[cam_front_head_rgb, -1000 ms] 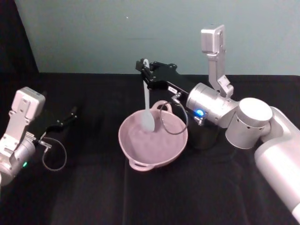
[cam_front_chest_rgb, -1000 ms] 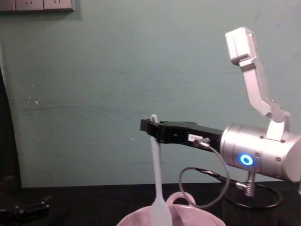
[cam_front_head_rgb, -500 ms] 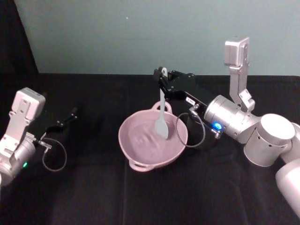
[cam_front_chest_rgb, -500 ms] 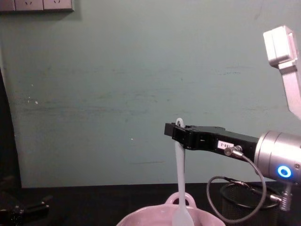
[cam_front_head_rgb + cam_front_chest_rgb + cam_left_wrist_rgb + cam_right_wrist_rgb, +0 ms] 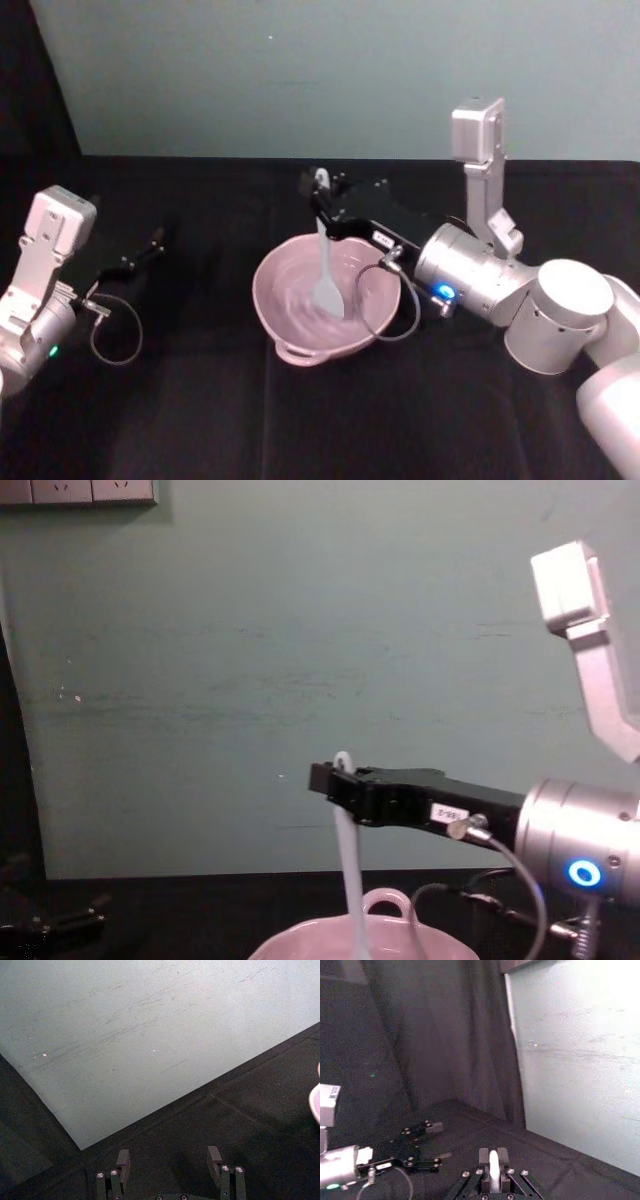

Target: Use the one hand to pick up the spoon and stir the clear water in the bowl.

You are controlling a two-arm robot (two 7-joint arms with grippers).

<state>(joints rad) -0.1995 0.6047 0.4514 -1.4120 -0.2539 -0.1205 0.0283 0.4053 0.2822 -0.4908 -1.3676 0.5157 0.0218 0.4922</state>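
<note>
Your right gripper (image 5: 322, 194) is clenched on the white spoon (image 5: 326, 262) near the top of its handle, reaching in over the pink bowl (image 5: 264, 300) from the bowl's right side. From the chest the gripper (image 5: 336, 780) pinches the spoon (image 5: 347, 852) just below its looped tip, which pokes up above the fingers. The spoon hangs almost upright, its blade down inside the bowl near the middle. The bowl sits on the black table (image 5: 200, 420), one small loop handle on its near rim. Your left gripper (image 5: 153, 244) is parked well to the bowl's left, low over the table, its fingers (image 5: 123, 1159) spread apart with nothing between them.
</note>
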